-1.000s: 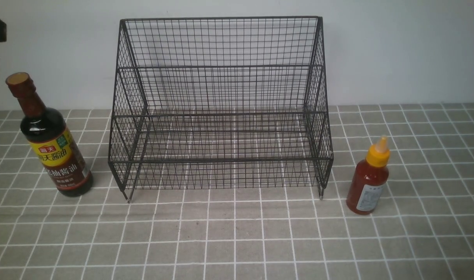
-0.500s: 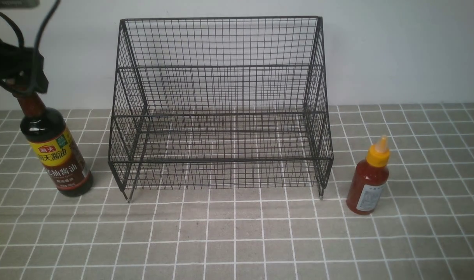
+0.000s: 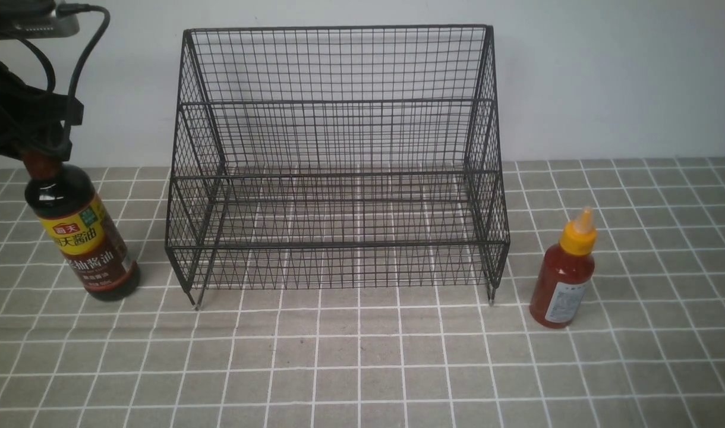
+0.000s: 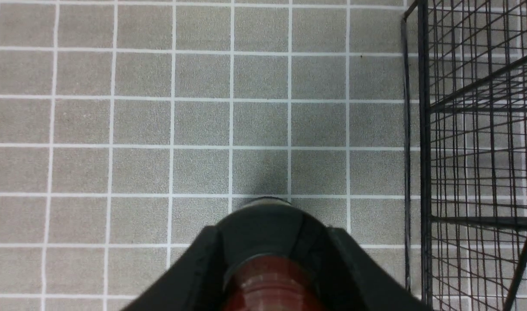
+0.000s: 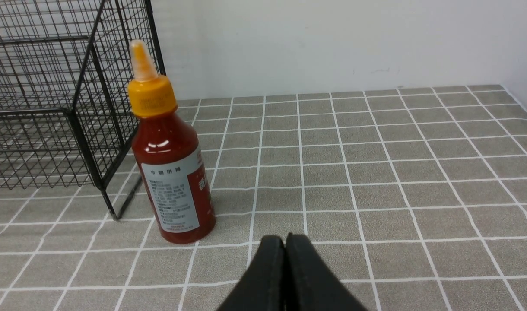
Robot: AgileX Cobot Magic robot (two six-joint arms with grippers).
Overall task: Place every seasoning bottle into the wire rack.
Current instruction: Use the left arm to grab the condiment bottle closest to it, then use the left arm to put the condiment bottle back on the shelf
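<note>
Left tool pinches the brown cap of the soy sauce bottle from above. A top grip probably suits dropping it into the rack's open top. Bottle base on the bench, leaning slightly, just left of the wire rack. Rack holds nothing. Red sauce bottle upright on the bench, just right of the rack's front right leg, untouched. Right tool pressed together, empty, low and near the red bottle, likely waiting its turn. Neither bottle racked yet.
</note>
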